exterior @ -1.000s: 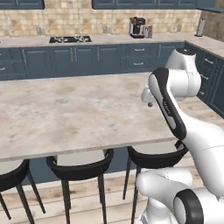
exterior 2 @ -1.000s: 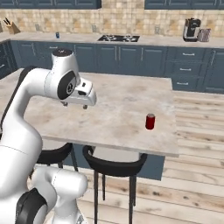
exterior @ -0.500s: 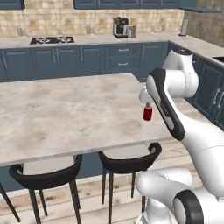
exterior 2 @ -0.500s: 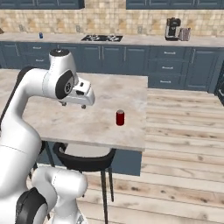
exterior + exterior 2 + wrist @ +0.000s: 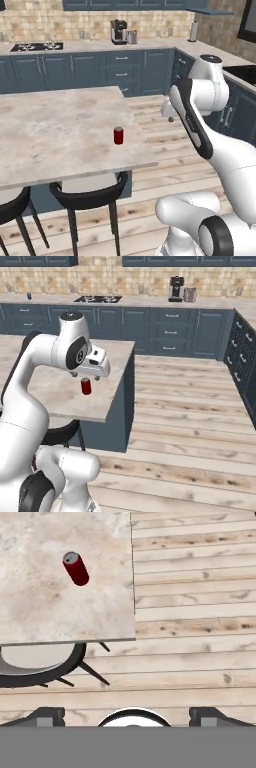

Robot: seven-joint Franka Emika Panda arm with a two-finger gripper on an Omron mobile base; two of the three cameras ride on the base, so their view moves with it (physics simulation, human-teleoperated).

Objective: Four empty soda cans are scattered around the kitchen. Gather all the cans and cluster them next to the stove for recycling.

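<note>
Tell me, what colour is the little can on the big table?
The can is bright red with a silvery top, seen best in the hand view.

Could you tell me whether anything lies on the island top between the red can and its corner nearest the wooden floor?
Nothing does: in the hand view, the marble island top is bare between the red can and that corner.

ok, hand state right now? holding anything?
Hand: open and holding nothing. The red can stands apart from it on the island counter.
</note>
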